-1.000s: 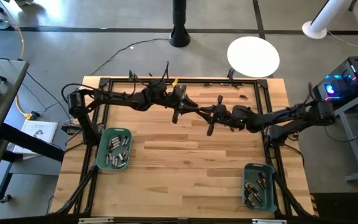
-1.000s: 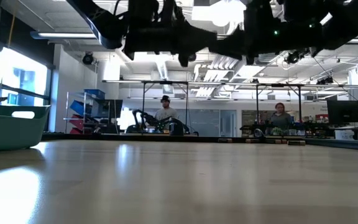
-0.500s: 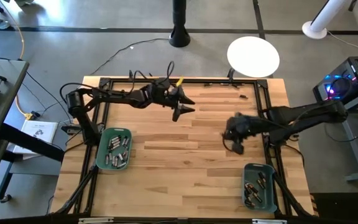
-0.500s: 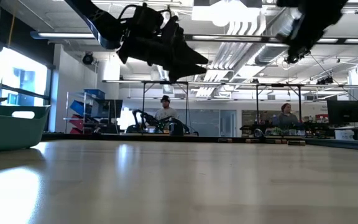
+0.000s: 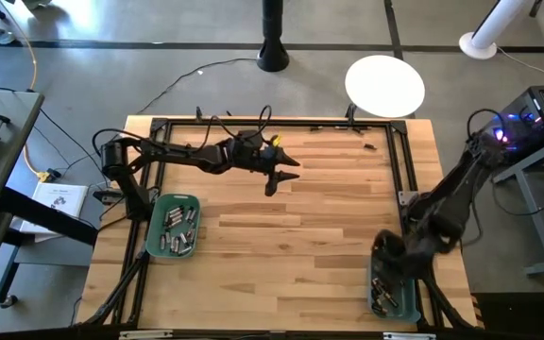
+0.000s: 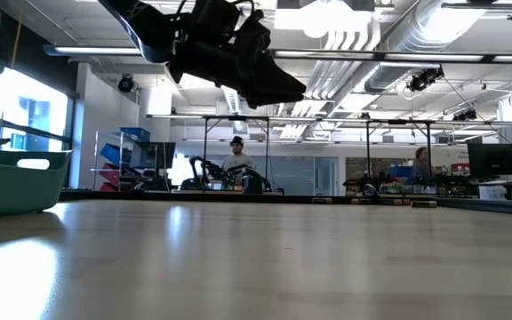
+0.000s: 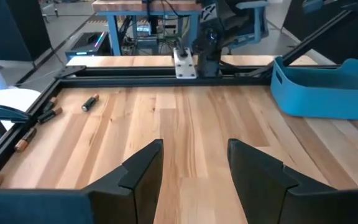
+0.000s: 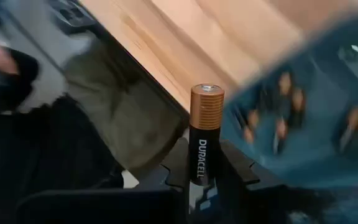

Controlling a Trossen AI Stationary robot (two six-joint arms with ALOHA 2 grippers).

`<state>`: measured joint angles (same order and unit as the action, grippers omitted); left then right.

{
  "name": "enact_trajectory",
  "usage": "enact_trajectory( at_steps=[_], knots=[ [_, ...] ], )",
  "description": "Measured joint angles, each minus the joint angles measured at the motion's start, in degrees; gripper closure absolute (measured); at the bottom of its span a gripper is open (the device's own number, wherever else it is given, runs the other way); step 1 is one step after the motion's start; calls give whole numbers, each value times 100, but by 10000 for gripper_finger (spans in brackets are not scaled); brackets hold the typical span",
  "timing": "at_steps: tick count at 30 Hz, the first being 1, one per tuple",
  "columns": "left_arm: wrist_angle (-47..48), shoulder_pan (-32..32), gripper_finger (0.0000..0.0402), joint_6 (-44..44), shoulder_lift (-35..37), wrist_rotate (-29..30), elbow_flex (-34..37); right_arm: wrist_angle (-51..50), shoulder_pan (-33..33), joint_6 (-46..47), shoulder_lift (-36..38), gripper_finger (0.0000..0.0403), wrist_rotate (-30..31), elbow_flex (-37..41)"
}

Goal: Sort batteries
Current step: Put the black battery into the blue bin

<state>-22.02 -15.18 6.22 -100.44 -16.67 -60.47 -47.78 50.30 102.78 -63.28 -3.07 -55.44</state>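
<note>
Copper-topped battery [image 8: 205,135] upright in our right gripper [image 5: 392,257], jaws clamped on it, above right teal bin [image 5: 397,298]. Left gripper [image 5: 277,177] parted, empty, mid-table. Risk: battery released off-centre bounces over rim.

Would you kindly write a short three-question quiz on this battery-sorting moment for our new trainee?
1. True or false: the right gripper holds a copper-topped battery.
2. The right gripper is above: A) left bin B) right bin C) the table's middle.
3. Fill in: the left gripper's fingers are ___.

Key: 1 true; 2 B; 3 open.
</note>
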Motion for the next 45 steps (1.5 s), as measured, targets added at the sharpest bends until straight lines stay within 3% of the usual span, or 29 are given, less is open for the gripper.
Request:
enact_trajectory(
  at_steps=[5,10,14,18,33,45],
  knots=[
    [42,37,232,4,0,0,2,2,492,874,-570,373,-235,2],
    [44,54,232,-89,0,0,2,39,633,1003,-1102,373,-486,2],
    [37,137,232,-146,35,-2,7,49,654,709,-1534,373,-485,2],
    [22,235,232,-149,94,-4,7,137,649,381,-1903,373,-860,2],
    [141,333,232,-151,155,96,9,-149,584,-516,-2587,372,-1369,7],
    [209,380,232,-162,155,106,8,45,362,-2064,-3371,370,-1712,1]
  ],
)
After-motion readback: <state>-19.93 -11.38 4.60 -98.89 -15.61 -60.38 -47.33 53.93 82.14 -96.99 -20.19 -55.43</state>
